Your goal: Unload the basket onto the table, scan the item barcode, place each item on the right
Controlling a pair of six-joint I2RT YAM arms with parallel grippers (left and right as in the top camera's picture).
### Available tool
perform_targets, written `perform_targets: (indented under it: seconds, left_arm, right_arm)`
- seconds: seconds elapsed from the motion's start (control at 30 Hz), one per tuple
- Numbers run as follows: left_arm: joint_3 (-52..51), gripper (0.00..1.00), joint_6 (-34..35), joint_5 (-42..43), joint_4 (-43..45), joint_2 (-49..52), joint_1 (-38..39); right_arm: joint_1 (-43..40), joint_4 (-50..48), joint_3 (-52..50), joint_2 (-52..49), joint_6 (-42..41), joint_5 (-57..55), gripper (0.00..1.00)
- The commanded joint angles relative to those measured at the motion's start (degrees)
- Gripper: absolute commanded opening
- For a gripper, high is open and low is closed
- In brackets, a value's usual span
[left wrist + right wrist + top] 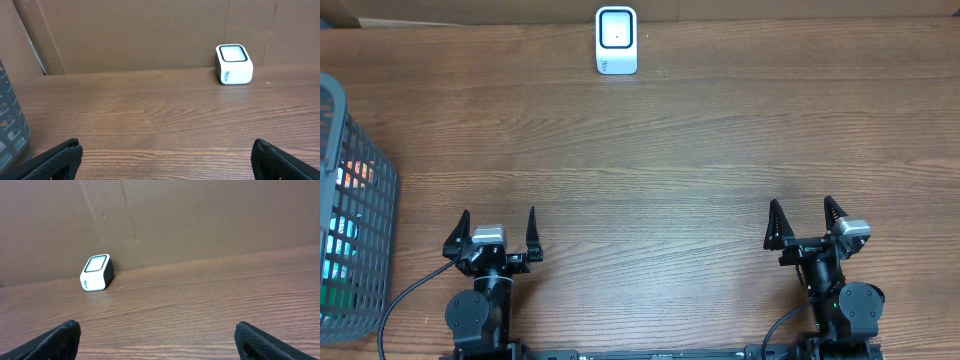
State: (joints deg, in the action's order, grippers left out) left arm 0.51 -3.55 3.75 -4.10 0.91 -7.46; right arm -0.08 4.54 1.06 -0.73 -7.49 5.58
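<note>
- Wide apart and empty at left gripper (498,212) and right gripper (802,202) alike
- Nearest the left side: items (342,240) inside basket (380,190) at far left, long axis impossible to tell through its wall
- Far ahead, between both arms: scanner (617,40)

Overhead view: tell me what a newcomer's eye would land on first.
The small white barcode scanner stands alone at the far edge of the brown wooden table. At the left edge sits a grey mesh basket with colourful items inside. Along the near edge, the left gripper and right gripper both stand open and empty.
</note>
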Motion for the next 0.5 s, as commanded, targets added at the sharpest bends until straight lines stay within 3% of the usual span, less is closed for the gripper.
perform_targets:
  seconds: [0.0,0.47]
  left_arm:
    - [-0.2,0.99,-0.2,-0.8,-0.2,-0.7,0.3]
    - [-0.2,1.0,-1.2,-2.6,-0.3,-0.7,0.3]
  right_arm:
    - [-0.4,-0.2,-0.6,0.6,0.0,0.1,1.0]
    - [-0.4,-0.2,-0.6,0.6,0.0,0.1,1.0]
